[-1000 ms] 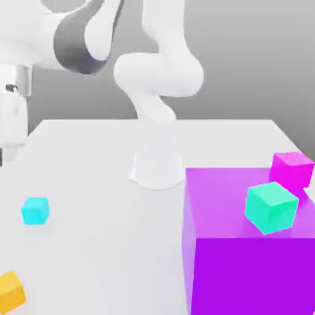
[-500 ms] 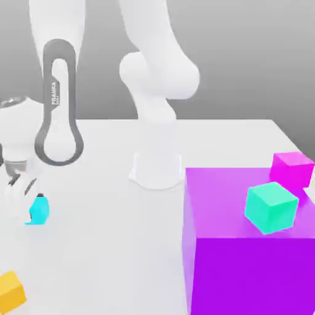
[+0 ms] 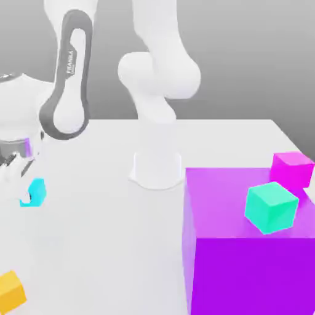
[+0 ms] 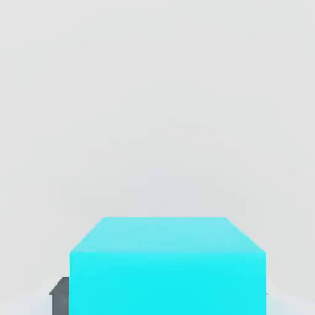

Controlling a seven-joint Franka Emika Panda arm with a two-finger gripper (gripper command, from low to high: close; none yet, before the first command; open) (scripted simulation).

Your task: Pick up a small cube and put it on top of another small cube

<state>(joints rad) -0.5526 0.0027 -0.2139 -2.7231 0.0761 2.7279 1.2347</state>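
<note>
Blue cube's shift: raised a little since the earlier frame, the arm (image 3: 161, 77) moving with it; the blue cube (image 3: 37, 192) is at the exterior view's left.
Counter: pale, smooth, matt-looking, the counter (image 3: 111, 246) spreads under everything.
Arm: glossy white shells with grey trim, rounded joints; base at the far side.
Purple block: huge, flat-faced and plain, the purple block (image 3: 252, 274) stands near, at the exterior view's right.
Jaws: closed on the blue cube, gripping its sides.
Green cube: sharp-edged, the green cube (image 3: 271, 208) appears to sit on the purple block.
Other cubes: pink cube (image 3: 293, 168) farther right; orange cube (image 3: 10, 294) near left, turned askew.
Step in hand: the lift, I judge; next, raise clear, carry level over the target cube, lower squarely. Which cube, I cannot tell.
</note>
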